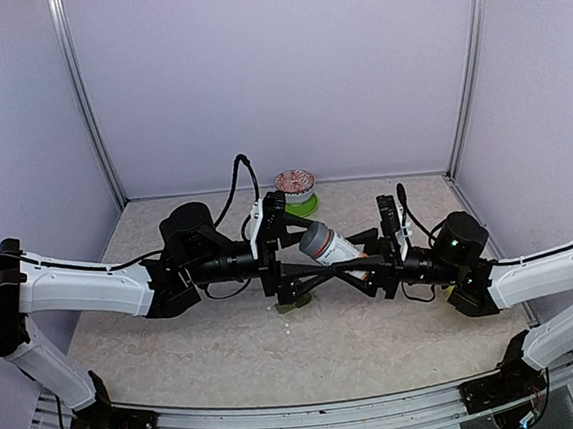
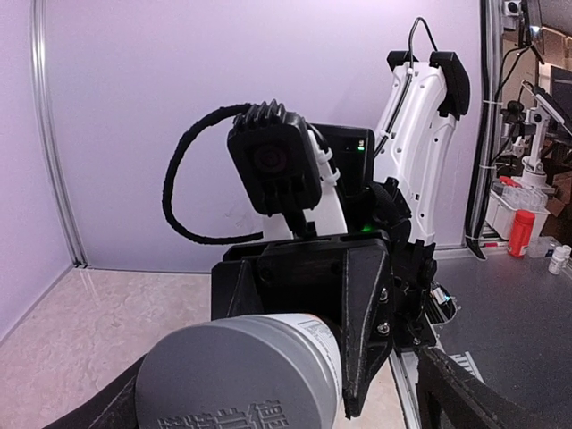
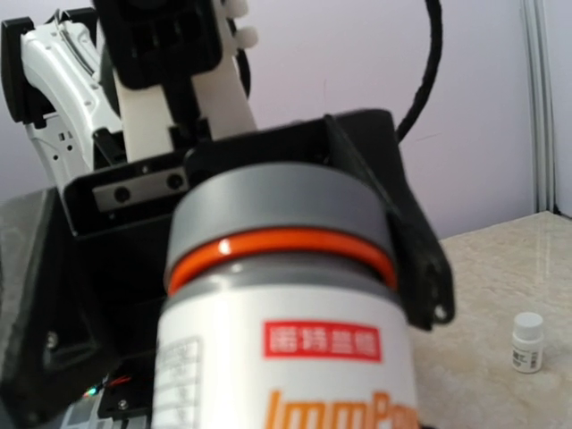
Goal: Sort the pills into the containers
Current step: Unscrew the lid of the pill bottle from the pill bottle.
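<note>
Right end effector [image 1: 369, 260] clamps the bottle [image 1: 338, 248], left end effector [image 1: 299, 245] gapes around its cap [image 2: 237, 375]; both wrist views show a vial [image 3: 527, 342].

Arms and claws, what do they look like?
Left arm and right arm: white shells, black joint housings. Black cable loops at each wrist; green LED on the right arm. Left claw and right claw: black and wedge-shaped.

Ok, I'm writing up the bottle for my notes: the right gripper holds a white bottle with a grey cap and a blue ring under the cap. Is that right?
Not quite. The ring under the grey cap is orange, not blue, as the right wrist view shows. The rest stands: the right gripper holds the white bottle.
</note>
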You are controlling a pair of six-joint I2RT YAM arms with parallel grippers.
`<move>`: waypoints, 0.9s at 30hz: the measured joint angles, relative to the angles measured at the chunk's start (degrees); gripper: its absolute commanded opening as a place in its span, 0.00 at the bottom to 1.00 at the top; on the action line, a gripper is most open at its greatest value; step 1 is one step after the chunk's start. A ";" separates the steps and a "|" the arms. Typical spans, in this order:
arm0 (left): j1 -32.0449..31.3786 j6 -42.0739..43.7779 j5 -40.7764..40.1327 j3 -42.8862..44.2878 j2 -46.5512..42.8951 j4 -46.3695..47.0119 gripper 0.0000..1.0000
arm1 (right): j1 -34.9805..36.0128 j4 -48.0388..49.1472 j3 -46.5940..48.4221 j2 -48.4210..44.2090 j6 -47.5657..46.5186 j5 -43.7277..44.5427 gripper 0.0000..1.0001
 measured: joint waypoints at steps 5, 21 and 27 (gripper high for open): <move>0.02 -0.44 -0.68 -0.17 0.00 0.39 0.82 | 0.00 -0.48 -0.02 -0.33 -0.50 -0.26 0.26; 0.24 -2.47 0.02 -1.38 -0.57 1.46 0.99 | -0.15 -0.24 0.24 0.76 -0.76 -4.28 0.25; 0.24 -2.60 0.11 -1.66 -1.27 2.67 0.99 | -0.15 -0.13 0.83 3.76 0.20 -6.12 0.25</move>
